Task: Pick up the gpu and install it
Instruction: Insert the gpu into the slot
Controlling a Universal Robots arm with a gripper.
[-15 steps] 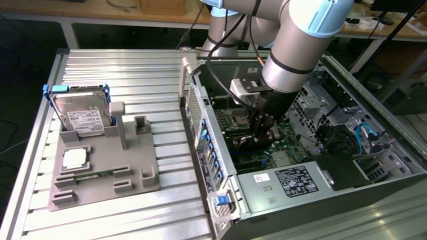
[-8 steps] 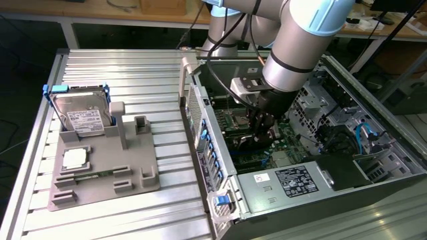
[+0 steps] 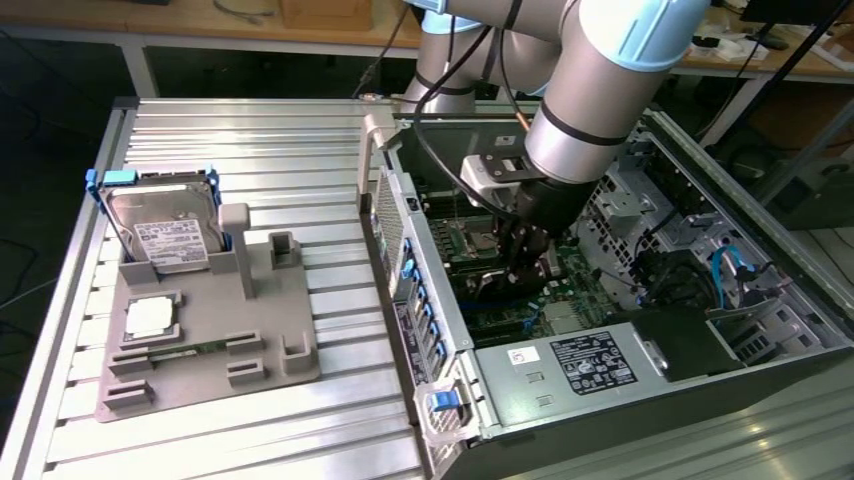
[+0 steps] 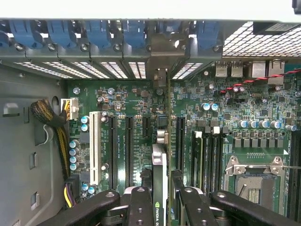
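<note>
My gripper (image 3: 525, 272) reaches down inside the open computer case (image 3: 400, 210), over the green motherboard (image 4: 225, 108). It is shut on the gpu (image 4: 160, 162), a thin dark card seen edge-on between the two black fingers (image 4: 140, 205). The card stands upright between the long black expansion slots (image 4: 128, 146). Its silvery metal end (image 4: 161, 52) sits against the slotted rear wall of the case, under the blue clips (image 4: 96, 33). Whether its lower edge sits in a slot is hidden. In the exterior view the card is mostly hidden by the gripper.
On the exterior view's left, a grey holder (image 3: 267, 340) on the ribbed metal table carries a silver hard drive in a blue frame (image 3: 167, 235), a processor chip (image 3: 147, 318) and a green memory stick (image 3: 180, 350). The power supply (image 3: 587, 365), drive cages and blue cables (image 3: 734, 265) crowd the case.
</note>
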